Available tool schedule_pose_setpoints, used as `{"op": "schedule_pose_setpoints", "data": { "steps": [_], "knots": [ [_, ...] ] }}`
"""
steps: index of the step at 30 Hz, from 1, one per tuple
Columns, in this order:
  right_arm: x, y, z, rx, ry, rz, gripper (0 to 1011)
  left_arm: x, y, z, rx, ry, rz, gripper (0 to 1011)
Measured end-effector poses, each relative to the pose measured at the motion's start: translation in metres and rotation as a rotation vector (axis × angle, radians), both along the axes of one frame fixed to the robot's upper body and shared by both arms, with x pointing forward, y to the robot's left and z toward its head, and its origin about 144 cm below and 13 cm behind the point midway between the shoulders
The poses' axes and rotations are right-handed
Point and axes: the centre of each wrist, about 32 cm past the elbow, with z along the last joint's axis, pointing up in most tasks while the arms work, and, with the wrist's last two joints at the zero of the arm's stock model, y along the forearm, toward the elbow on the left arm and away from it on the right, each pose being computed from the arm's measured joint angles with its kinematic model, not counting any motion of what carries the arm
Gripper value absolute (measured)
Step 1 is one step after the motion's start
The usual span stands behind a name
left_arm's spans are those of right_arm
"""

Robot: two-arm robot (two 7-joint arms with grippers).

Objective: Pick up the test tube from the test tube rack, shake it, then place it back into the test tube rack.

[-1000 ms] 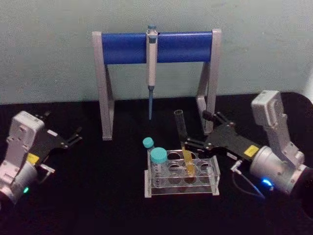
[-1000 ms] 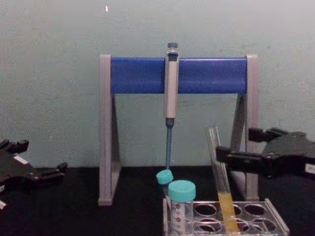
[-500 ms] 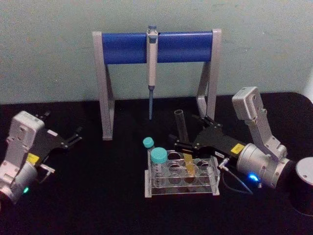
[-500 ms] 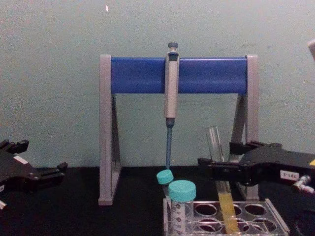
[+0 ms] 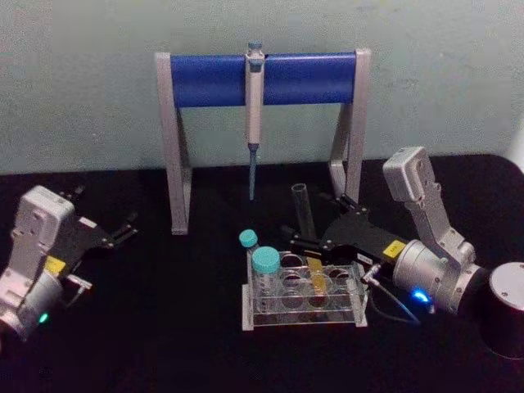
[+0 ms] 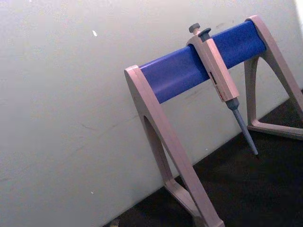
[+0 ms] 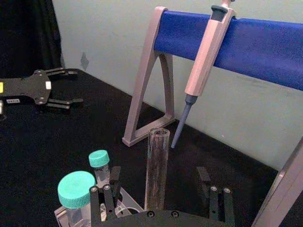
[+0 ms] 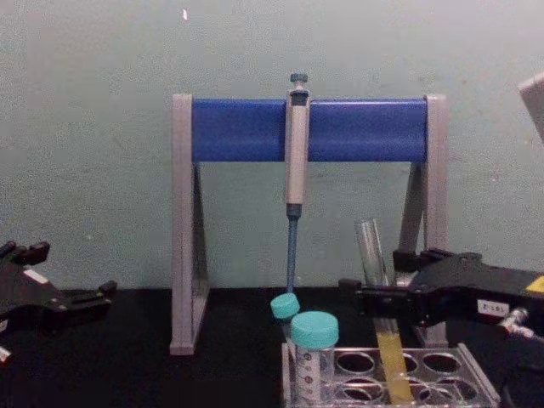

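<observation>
1. The right gripper (image 7: 158, 174) is reaching in from three o'clock of the low clear plastic test tube rack (image 5: 303, 318). Its pincer is spreading wide around the long clear glass test tube (image 5: 304, 211) without touching it. I'm reading this as lining up the grasp.
2. The tube is standing in a hole right of the rack's centre, its top tilting toward eleven o'clock. Yellow liquid (image 5: 316, 276) is filling its lower part, and with no cap I'm expecting to shake it gently.
3. Two teal-capped vials (image 5: 265, 260) are occupying the rack's nine o'clock end.
4. The left gripper (image 7: 79, 86) is idling at nine o'clock, pincer wide, holding nothing.
5. A grey-and-blue pipette stand (image 5: 213, 79) is standing at twelve o'clock, carrying one grey pipette (image 5: 254, 106).
</observation>
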Motion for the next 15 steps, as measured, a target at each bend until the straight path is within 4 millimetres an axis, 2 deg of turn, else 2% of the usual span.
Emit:
{"op": "schedule_pose_setpoints", "data": {
  "steps": [15],
  "knots": [
    [-0.0001,-0.0002,-0.0001,0.000,0.000,-0.001,1000,0.0000,0.0000,0.0000,0.000,0.000,0.000,1001]
  ]
}}
